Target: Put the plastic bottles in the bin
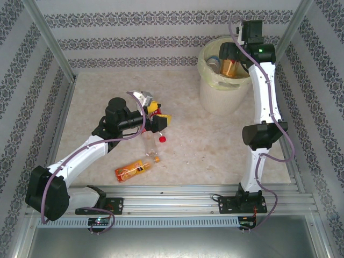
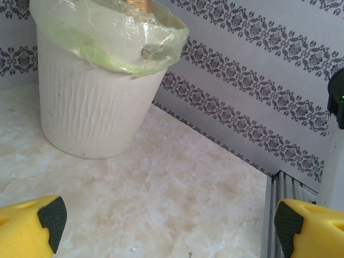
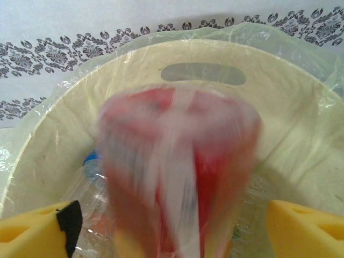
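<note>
Right end effector [image 3: 172, 220] hangs over the bin [image 3: 301, 107], fingers [image 3: 37, 231] spread wide of a red-labelled bottle [image 3: 177, 172] that looks loose and dropping, centred so it lands inside. Left end effector [image 2: 169, 220] is fully open and empty above the bench [image 2: 177, 188], near an orange bottle [image 1: 131, 171] and a clear bottle [image 1: 151, 144] waiting to be picked up. No label can be read; blur smears the red one.

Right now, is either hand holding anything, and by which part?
Left hand: open, holding nothing. Right hand: open over the bin; a red-labelled bottle blurs between its fingers, apparently dropping, not gripped.
</note>
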Robot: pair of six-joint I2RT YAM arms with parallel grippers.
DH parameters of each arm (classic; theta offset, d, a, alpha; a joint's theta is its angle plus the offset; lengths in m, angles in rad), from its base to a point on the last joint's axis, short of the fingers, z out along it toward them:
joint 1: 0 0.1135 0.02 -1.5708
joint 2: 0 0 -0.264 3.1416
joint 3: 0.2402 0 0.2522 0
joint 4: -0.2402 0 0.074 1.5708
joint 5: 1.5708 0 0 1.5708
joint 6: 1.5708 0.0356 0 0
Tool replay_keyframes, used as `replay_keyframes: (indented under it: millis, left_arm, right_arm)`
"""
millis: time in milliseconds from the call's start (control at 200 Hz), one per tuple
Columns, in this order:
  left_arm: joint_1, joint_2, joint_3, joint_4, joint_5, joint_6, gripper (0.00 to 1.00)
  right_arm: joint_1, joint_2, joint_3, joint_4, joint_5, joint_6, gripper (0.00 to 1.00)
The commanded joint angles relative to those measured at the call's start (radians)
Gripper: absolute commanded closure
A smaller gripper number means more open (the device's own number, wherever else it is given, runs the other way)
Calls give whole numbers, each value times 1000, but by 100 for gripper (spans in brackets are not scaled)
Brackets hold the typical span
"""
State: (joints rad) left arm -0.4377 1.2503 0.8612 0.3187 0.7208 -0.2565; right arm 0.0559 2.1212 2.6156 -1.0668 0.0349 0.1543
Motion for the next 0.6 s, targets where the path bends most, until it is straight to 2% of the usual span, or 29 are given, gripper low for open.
replay_keyframes:
  millis: [0,300,595]
  left_arm:
    - [-5,3,40,-23,0,25,0]
    - [-5,4,60,-73,-22,28,0]
    - [-5,20,141,-272,-140,47,0]
  right_arm:
    - [-6,-51,5,-15,-11,7,9]
    - [-1,-136,-29,-30,-45,15,6]
    - [32,-359,-295,46,-95,36,5]
